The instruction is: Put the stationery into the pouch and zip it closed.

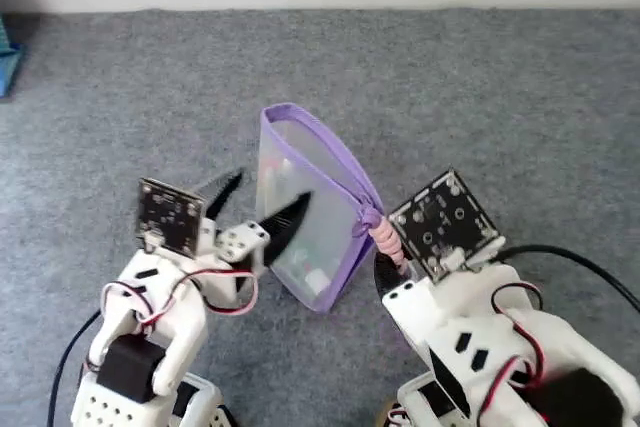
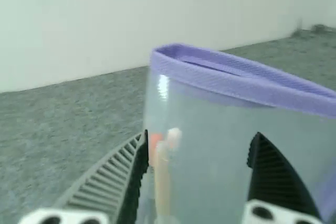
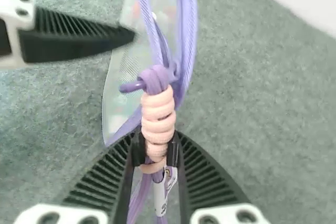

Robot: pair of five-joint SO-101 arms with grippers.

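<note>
Right wrist view had the story. The pouch (image 3: 126,66) hung in the air above the grey surface (image 3: 252,87), between the two arms. Its pink coiled zipper pull (image 3: 156,119) was pinched tight in the right claw (image 3: 156,145), jaws closed on the coil. That grip, I'd judge, was suited to dragging the slider along the purple trim.

The left claw (image 1: 262,202) was spread wide at the pouch's clear side, one finger lying across the wall, gripping nothing. It looked like a brace against the pull, though actual contact was impossible to confirm.

Stationery (image 2: 163,150) showed through the plastic as pinkish blurs, already inside, but there was no telling which items. Whether the zip was shut along its whole length, the folded trim kept hidden.
</note>
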